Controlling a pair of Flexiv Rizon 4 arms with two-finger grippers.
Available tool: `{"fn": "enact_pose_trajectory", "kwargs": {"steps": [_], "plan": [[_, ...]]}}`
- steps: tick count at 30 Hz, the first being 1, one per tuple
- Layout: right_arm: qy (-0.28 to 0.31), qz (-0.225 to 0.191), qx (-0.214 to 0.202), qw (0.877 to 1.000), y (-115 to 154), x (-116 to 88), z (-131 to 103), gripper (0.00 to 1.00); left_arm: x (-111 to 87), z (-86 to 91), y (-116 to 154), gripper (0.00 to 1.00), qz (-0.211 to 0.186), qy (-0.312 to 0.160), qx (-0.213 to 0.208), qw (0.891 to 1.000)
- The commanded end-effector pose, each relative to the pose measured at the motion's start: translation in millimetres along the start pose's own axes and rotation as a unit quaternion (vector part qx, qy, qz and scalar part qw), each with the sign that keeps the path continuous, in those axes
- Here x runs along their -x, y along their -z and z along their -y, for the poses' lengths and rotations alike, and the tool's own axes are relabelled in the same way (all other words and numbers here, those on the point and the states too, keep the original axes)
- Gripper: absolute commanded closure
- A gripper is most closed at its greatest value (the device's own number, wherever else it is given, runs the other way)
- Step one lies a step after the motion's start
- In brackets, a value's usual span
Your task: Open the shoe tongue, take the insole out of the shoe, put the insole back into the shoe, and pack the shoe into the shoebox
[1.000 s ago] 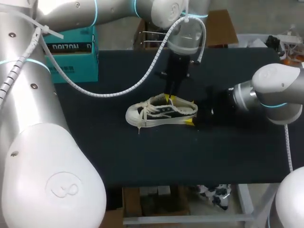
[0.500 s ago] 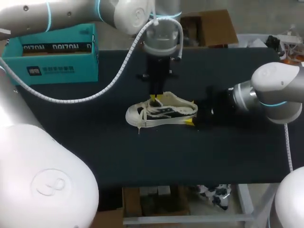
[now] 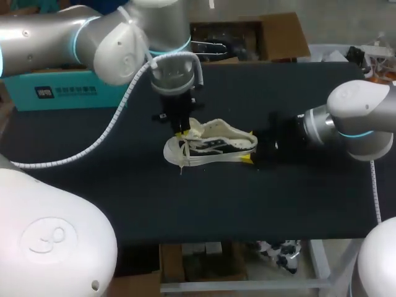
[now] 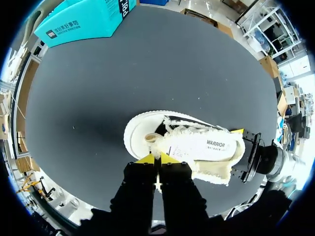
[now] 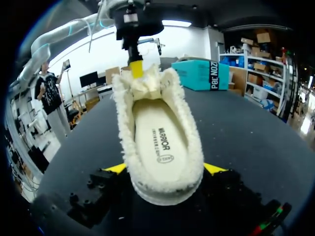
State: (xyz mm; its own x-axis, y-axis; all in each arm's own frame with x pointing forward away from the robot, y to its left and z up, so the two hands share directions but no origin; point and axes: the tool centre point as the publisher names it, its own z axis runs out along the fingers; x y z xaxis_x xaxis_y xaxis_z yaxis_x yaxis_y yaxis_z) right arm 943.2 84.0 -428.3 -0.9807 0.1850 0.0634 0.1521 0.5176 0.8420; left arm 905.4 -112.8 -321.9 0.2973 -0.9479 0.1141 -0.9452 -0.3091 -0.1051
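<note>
left pincer (image 4: pixel 157 158) is pinching tongue (image 5: pixel 144 86) back; right pincer (image 5: pixel 165 169) is clamping shoe (image 3: pixel 213 148) at heel. insole (image 5: pixel 157 140) is lying inside; removal, refit, shoebox (image 3: pixel 62 93) packing pending.

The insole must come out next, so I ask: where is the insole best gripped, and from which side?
Probably the insole at its heel end, from above. It lies flat and bare there in the open shoe, while its toe end hides under the tongue that the left gripper holds.
</note>
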Motion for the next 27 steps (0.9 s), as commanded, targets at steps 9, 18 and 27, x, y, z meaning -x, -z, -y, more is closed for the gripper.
{"fn": "enact_pose_trajectory", "kwargs": {"steps": [9,18,27], "plan": [[0.000,-0.001,0.001,1.000,-5,4,6,1.00,-5.0,1.5,6,0.80,-0.117,-0.061,-0.007,0.991],[0.000,-0.001,0.001,1.000,-5,4,6,1.00,-26.3,0.2,61,0.68,-0.105,-0.189,-0.017,0.976],[0.000,-0.001,0.001,1.000,-5,4,6,1.00,-43.7,16.1,103,1.00,-0.054,-0.409,-0.023,0.911]]}}
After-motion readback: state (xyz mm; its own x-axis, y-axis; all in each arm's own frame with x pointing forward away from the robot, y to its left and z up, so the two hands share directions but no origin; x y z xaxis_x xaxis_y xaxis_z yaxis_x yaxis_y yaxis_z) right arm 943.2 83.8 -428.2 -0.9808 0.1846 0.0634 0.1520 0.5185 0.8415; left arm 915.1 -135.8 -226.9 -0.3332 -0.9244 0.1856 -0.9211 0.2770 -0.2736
